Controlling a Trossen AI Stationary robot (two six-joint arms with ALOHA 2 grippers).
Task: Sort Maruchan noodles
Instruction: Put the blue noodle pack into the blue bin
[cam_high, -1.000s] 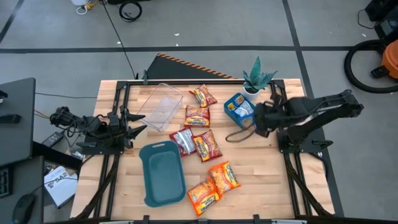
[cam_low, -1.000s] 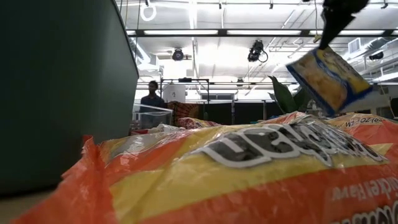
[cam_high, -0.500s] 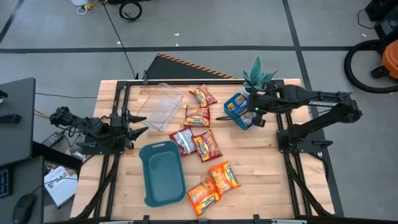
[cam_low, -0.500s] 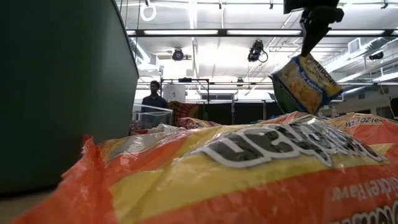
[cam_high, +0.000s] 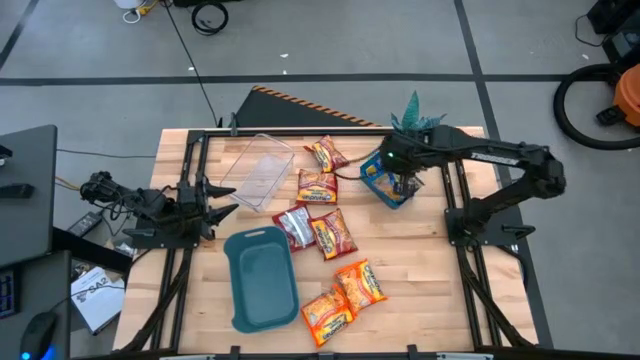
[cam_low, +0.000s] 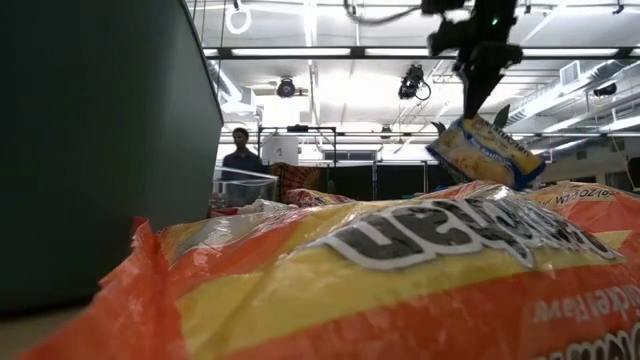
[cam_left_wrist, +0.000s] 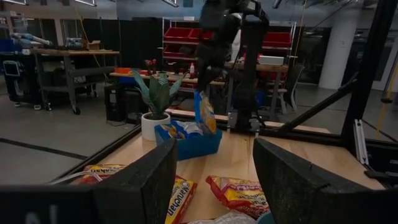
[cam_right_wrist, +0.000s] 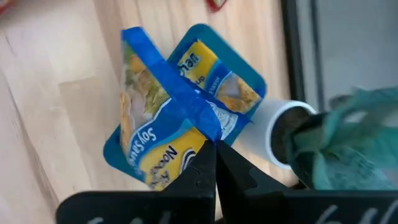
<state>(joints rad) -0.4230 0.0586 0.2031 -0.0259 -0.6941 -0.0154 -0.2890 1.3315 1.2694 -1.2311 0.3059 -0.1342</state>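
Note:
My right gripper (cam_high: 401, 181) is shut on a blue-and-yellow noodle packet (cam_low: 485, 152) and hangs it over a small blue tray (cam_high: 379, 190) beside the potted plant (cam_high: 415, 120). A second blue packet (cam_right_wrist: 208, 67) lies in that tray. Red packets (cam_high: 317, 186) lie flat mid-table, and two orange ones (cam_high: 358, 282) lie flat nearer the near edge. My left gripper (cam_left_wrist: 214, 186) is open and waits at the table's left edge, touching nothing. My right gripper pinches the packet's blue sealed top edge (cam_right_wrist: 205, 127) near one end, between its two fingers, coming from above and pointing down. The packet hangs tilted below the fingers, lifted clear just above the blue tray (cam_left_wrist: 189, 142).
A large teal tray (cam_high: 262, 277) sits near the near-left side. A clear plastic bin (cam_high: 257, 170) stands at the far left. The white plant pot (cam_right_wrist: 283, 134) is right beside the blue tray. An orange packet (cam_low: 400, 290) fills the low view. A person (cam_low: 240, 152) stands far behind.
My right gripper has carried the blue-and-yellow packet toward the table's left and far side, from beside the blue tray to above it, and has come down a little. The packet has stayed hanging from the shut fingers.

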